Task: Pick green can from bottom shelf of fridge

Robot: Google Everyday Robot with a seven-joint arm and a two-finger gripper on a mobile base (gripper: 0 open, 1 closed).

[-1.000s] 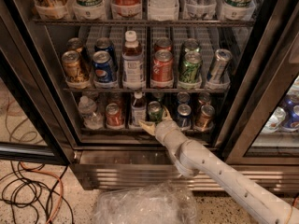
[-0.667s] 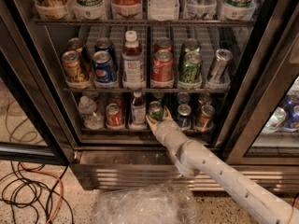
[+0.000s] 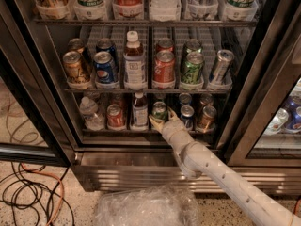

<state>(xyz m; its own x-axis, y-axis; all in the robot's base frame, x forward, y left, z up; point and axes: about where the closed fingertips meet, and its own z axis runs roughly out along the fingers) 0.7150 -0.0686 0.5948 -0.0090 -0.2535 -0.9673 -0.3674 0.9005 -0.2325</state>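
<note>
Your gripper [image 3: 162, 116] is right up at the green can [image 3: 160, 108] on the fridge's [image 3: 136, 171] bottom shelf [image 3: 113, 130], fingers closed around it.

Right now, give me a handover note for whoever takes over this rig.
Tool: at the front of the bottom shelf, right at the green can; grasp unconfirmed.
Green can: upright in the front row, just right of a bottle, inside the fridge.
Done: the approach to the can.
Left: confirm the grasp, lift the can, draw it out past the front rail.
</note>
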